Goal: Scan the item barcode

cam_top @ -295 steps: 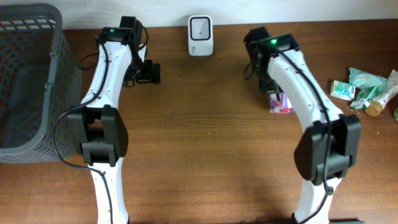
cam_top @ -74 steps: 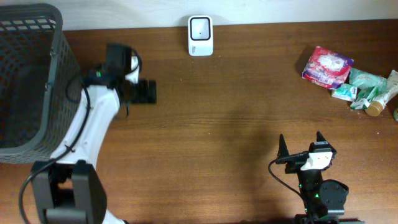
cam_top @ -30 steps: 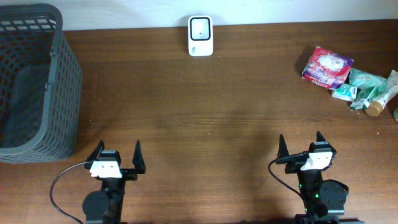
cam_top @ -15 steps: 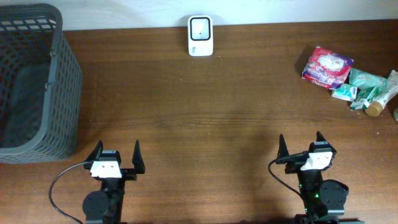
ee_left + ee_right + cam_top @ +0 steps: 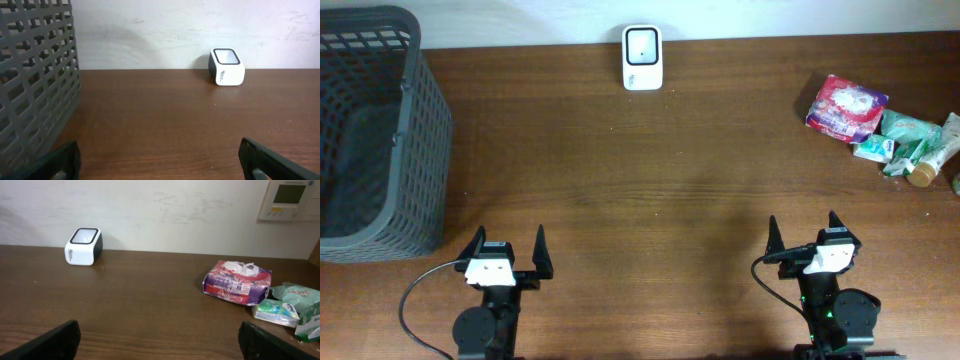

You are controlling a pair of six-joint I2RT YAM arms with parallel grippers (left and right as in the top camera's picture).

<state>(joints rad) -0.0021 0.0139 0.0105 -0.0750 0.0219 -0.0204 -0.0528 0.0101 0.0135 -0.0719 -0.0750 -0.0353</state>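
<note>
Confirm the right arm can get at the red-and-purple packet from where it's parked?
Probably yes. The right gripper sits open at the near edge, and only bare table lies between it and the red-and-purple packet. The green packets crowd only its outer side.

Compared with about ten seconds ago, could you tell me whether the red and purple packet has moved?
Yes. The red and purple packet has shifted right, farther from the white scanner, and now lies beside the green packets.
</note>
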